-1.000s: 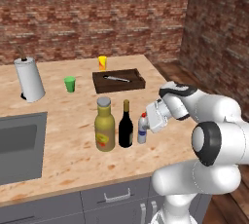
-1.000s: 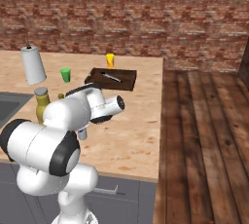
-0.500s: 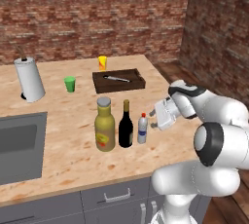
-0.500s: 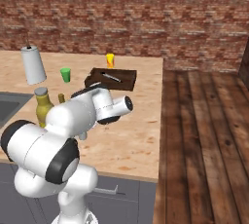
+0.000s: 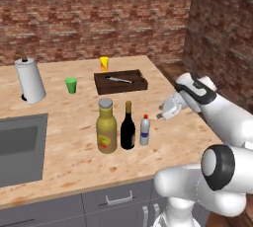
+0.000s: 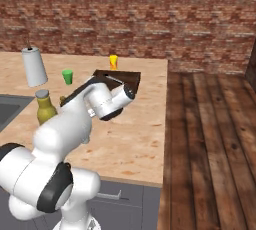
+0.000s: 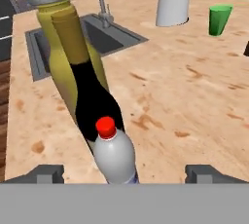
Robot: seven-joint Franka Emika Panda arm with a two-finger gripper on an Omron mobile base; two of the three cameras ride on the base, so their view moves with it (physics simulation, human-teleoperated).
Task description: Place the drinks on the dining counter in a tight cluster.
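Three drinks stand close together in a row on the dining counter: a fat yellow-olive bottle, a dark wine bottle and a small clear red-capped bottle. My gripper hovers just right of the small bottle, open and apart from it, holding nothing. In the hand view the small bottle is nearest, with the wine bottle and the yellow bottle lined up behind it, and my gripper has its fingertips spread wide. From the right base view my arm hides all but the yellow bottle.
A steel sink is set in the counter at the left. Behind the bottles stand a paper towel roll, a green cup, a yellow-orange cup and a dark tray. The counter's right edge drops to a wooden floor.
My gripper has drawn back to the right, away from the small clear bottle, staying open. The three bottles have not moved.
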